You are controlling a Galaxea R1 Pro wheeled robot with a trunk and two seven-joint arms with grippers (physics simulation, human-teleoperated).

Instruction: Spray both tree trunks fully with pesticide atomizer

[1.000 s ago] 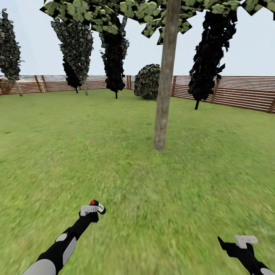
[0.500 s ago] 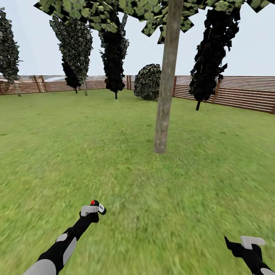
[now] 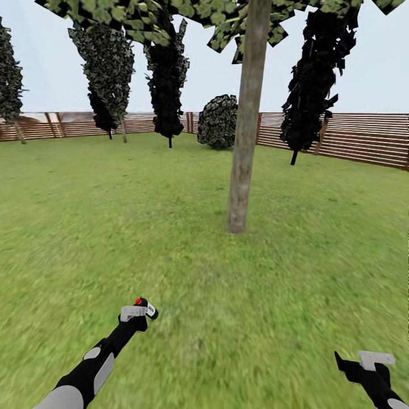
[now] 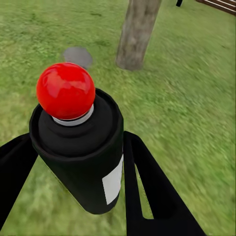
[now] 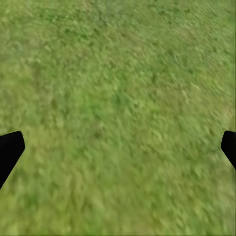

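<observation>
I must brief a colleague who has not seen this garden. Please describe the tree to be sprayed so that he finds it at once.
On the wide lawn inside the brown slat fence, look to the middle, ahead of the robot. There one tree trunk rises alone from the grass, thick, bare and grey-brown. Unlike the dark cone-shaped trees along the fence, it carries broad light-green leaves high overhead.

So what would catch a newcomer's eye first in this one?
Probably the tall bare tree trunk rising from the lawn straight ahead, with dark cone-shaped trees along the wooden fence behind it. Next, the small black spray bottle with its bright red top, clamped in the left gripper low in the head view. The right gripper hangs open over bare grass.
</observation>
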